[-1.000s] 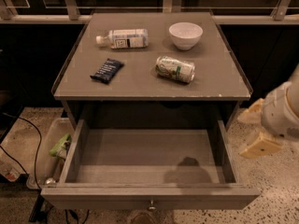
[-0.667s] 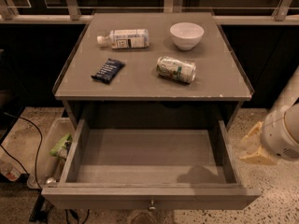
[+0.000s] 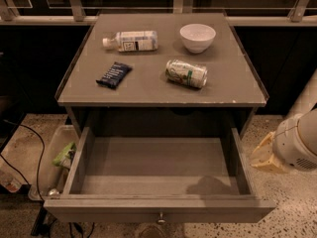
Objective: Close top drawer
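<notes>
the drawer (image 3: 124, 213) stands pulled far out of the grey cabinet (image 3: 94, 117), its front panel at the lower edge of the view and its small round knob (image 3: 160, 217) at the middle of that panel. the inner grey floor shows, with a soft shadow near the right front corner. the gripper (image 3: 262, 157) hangs to the right of the drawer, outside its right wall and apart from it, above the speckled floor (image 3: 292, 202). it is a pale yellowish piece on a rounded white arm (image 3: 299, 143) at the right edge, and whether it is open or closed i cannot tell. it holds nothing that can be seen. on the cabinet top lie a bottle (image 3: 131, 40) on its side at the back left, a white bowl (image 3: 197, 37) at the back right (upright), a can (image 3: 186, 73) on its side in front of the bowl, and a dark packet (image 3: 114, 75) in front of the bottle. left of the drawer a clear bin (image 3: 47, 170) sits on the floor with something green (image 3: 66, 155) in it, and a black cable (image 3: 35, 148) runs beside it.
</notes>
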Available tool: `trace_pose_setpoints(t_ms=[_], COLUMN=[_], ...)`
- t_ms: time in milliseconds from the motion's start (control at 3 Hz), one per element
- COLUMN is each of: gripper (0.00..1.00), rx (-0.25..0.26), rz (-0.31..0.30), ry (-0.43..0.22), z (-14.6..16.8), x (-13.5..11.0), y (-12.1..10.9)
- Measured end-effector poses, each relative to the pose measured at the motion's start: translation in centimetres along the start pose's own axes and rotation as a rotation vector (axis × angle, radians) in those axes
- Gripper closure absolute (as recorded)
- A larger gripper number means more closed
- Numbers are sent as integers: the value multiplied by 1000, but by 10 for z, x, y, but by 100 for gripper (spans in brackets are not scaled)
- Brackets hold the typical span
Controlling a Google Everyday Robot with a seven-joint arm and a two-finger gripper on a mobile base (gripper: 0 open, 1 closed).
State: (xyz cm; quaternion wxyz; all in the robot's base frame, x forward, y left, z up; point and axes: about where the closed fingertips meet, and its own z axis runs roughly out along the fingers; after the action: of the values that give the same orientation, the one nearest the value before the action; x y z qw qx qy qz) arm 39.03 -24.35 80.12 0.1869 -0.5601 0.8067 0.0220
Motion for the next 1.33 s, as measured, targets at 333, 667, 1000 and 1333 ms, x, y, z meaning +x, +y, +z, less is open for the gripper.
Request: trace_pose_setpoints(t_ms=[333, 667, 1000, 1333], gripper=[100, 100, 100, 100], rx=[-65, -121, -157, -188], rz=[45, 96, 132, 139], ry=[-17, -77, -152, -187], z=[24, 59, 94, 119], x=[12, 27, 38, 43], y=[25, 62, 87, 106])
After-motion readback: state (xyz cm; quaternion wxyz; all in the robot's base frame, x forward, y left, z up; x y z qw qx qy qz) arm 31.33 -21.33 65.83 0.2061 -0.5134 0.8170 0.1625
